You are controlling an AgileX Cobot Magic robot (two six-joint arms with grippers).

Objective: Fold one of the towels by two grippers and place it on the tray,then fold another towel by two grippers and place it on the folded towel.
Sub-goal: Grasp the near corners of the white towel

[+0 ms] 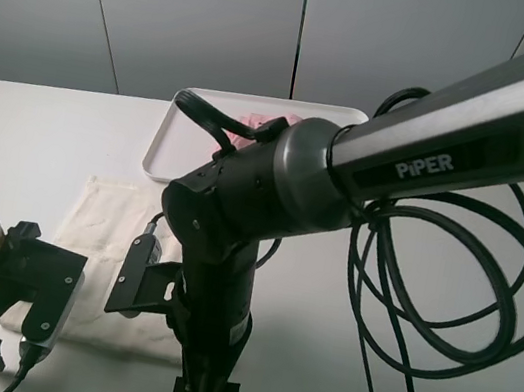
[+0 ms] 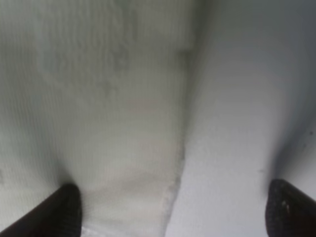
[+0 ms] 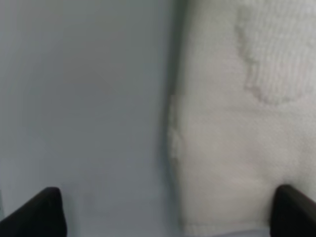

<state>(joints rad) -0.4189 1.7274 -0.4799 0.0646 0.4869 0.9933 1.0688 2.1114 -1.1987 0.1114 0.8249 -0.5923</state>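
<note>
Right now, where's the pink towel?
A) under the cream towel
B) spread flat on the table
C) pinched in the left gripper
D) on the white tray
D: the pink towel lies on the tray at the far side of the table, while the cream towel lies spread out on its own nearer the arms.

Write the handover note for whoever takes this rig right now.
Left gripper: open, straddling an edge of the cream towel, holding nothing.
Right gripper: open, straddling another edge of it, holding nothing.
Cream towel: spread flat, not yet folded.
Pink towel: in the tray, mostly hidden by the right arm.
Done: pink towel placed.
Left: grip and fold the cream towel, lay it on the pink one.
</note>
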